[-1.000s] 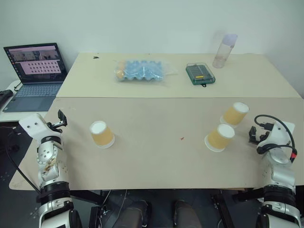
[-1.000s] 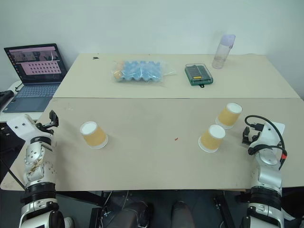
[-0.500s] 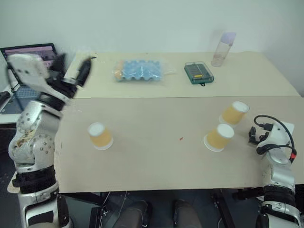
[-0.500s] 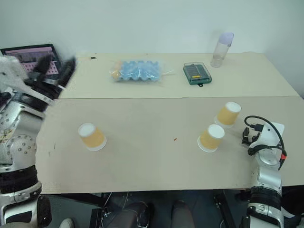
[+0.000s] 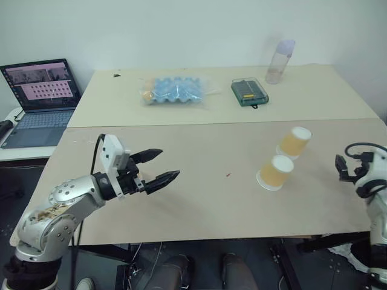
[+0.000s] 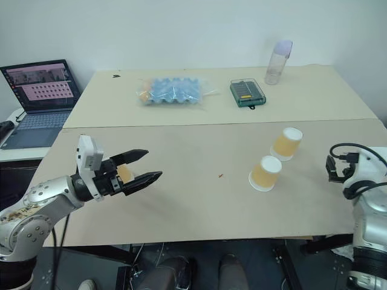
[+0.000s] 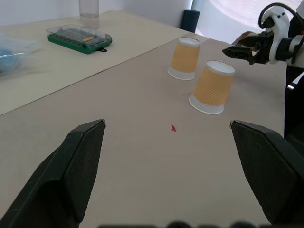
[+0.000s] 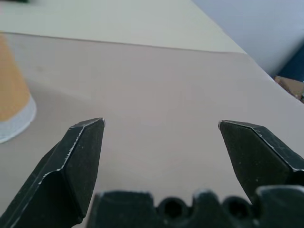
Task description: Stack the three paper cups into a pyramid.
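1. We find the left gripper nearest to us, its two black fingers spread wide and empty, held above the beige table and pointing across it toward the right side.

2. Just behind those fingers stands the first small tapered yellow-orange paper cup, mostly hidden by them in the right eye view. We judge the risk here to be high: a sideways sweep of the spread fingers could knock this light cup over or push it along the table.

3. Farther across, the second yellow-orange paper cup and the third yellow-orange paper cup stand upside down, white bases up, just beside each other but apart. No pyramid exists yet. As a base pair they need to be closed up; a nudge from one side may tip them instead of sliding them.

4. The right gripper hangs at the table's right edge, fingers likewise spread and empty, near the third cup. A hard squeeze would crush a thin paper wall.

5. At the far side lies a green plastic case and a tall translucent bottle, well apart from the work.
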